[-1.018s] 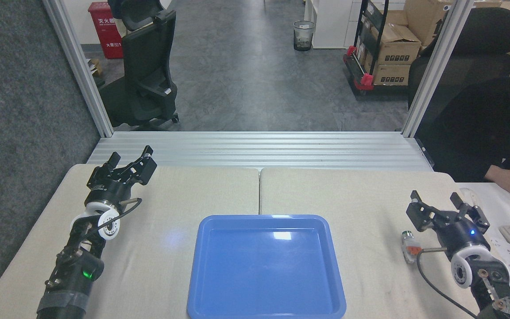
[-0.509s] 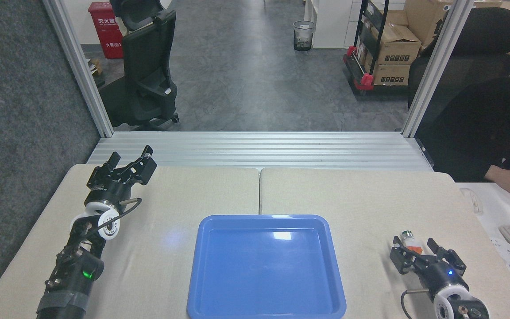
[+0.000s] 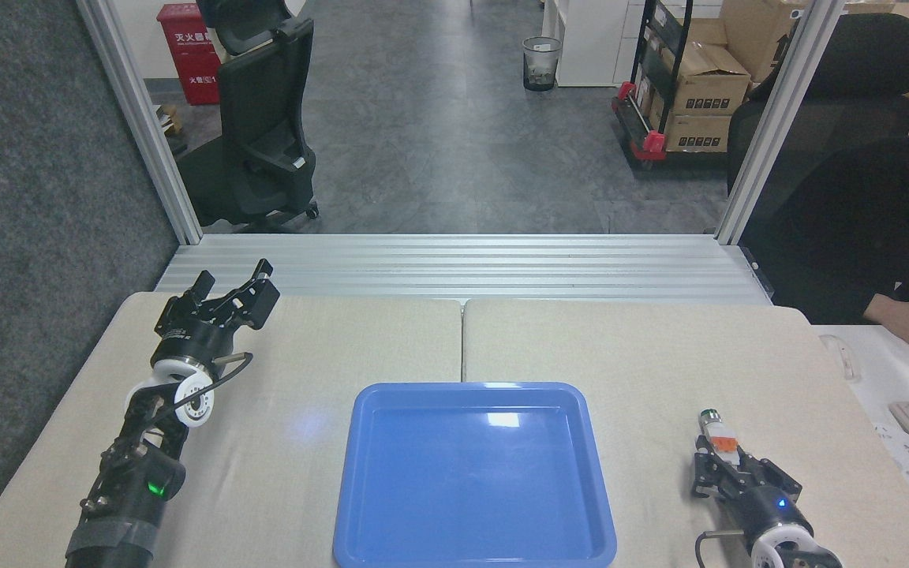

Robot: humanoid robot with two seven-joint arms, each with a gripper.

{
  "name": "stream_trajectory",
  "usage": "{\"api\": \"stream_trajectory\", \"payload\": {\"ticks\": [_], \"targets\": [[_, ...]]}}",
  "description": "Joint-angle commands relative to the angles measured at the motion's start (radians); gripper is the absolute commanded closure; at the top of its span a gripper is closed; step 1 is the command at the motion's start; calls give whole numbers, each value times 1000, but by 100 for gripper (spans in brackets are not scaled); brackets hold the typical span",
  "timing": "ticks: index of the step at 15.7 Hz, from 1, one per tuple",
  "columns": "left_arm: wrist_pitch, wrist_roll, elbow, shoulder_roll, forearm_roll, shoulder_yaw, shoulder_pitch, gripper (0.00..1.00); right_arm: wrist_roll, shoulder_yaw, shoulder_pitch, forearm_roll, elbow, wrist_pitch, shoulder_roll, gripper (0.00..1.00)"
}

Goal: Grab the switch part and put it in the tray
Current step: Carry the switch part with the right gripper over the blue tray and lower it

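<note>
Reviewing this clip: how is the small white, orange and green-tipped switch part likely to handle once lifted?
The small white plastic switch part with orange block and green-tipped end looks rigid, so it probably won't flex. It seems light for its size. Its cylindrical tip may let it roll or twist if the right hand grips off-centre.

Open tabletop (image 3: 644, 355) between the tray (image 3: 474, 473) and the far edge, with nothing standing on it. Bare cloth also left of the tray, up to the left gripper (image 3: 230, 292). On the right, only the switch part (image 3: 716, 434) just beyond the right gripper (image 3: 727, 465).
</note>
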Motion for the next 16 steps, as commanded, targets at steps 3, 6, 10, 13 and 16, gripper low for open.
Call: {"api": "stream_trajectory", "payload": {"ticks": [3, 6, 10, 13, 16], "targets": [[0, 0, 0, 0, 0, -23, 0, 0, 69, -23, -14, -7, -424, 14, 138, 100], [0, 0, 0, 0, 0, -23, 0, 0, 115, 192, -12, 120, -632, 160, 257, 100], [0, 0, 0, 0, 0, -23, 0, 0, 153, 526, 74, 263, -646, 369, 285, 100], [0, 0, 0, 0, 0, -23, 0, 0, 232, 684, 80, 265, -578, 607, 284, 100], [0, 0, 0, 0, 0, -23, 0, 0, 232, 700, 77, 263, -540, 622, 287, 100]]}}
